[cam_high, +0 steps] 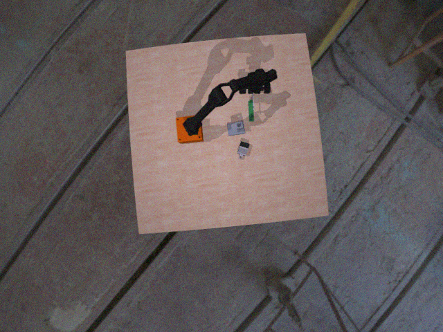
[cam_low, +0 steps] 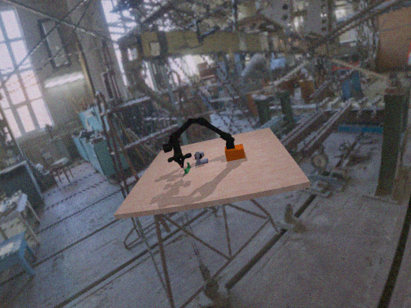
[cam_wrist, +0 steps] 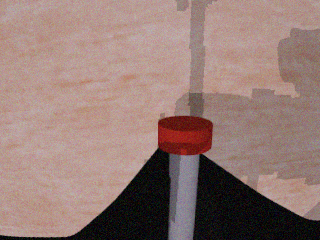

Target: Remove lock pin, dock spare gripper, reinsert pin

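My gripper [cam_high: 253, 93] [cam_low: 181, 165] [cam_wrist: 174, 158] is shut on the lock pin, a pale grey shaft [cam_wrist: 184, 200] with a red head [cam_wrist: 185, 135]. It holds the pin above the table, clear of the mount and on the far side of the green part. The grey mount [cam_high: 233, 129] [cam_low: 202, 162] stands between the arm's base and the green part. The spare gripper [cam_high: 243, 149], grey with a black end, lies on the table just below the mount in the top view. The inside of the socket is too small to make out.
A long green part [cam_high: 250, 111] [cam_low: 187, 168] stands on the table [cam_high: 185, 193] [cam_low: 265, 172] between the mount and my gripper. The orange arm base [cam_high: 189, 135] [cam_low: 235, 153] is beyond the mount. The arm casts wide shadows across the wood.
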Robot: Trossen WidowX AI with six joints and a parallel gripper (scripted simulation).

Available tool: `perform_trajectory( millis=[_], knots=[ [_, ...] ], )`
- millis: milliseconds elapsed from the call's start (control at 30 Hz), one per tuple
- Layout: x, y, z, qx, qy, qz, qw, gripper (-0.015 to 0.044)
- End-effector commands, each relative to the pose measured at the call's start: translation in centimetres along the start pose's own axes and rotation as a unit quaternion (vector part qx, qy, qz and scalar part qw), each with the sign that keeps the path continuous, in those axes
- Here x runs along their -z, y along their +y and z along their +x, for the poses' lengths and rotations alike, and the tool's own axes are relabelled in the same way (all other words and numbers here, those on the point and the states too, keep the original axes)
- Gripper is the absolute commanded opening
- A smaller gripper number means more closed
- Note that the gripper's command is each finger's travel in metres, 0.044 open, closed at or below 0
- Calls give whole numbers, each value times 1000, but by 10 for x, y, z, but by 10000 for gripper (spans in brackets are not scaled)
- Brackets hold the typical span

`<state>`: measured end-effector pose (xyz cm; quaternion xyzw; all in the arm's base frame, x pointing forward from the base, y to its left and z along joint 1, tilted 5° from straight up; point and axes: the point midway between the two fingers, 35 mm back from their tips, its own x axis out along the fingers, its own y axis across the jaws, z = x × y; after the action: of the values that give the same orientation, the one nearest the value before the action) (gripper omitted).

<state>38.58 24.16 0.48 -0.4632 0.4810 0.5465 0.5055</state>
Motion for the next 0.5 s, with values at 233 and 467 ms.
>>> perform_trajectory(
  millis=[233,467],
  knots=[
    [4,2,18,4,-2,0,1000,0],
    [6,1,29,9,-5,-1,1000,0]
  ],
)
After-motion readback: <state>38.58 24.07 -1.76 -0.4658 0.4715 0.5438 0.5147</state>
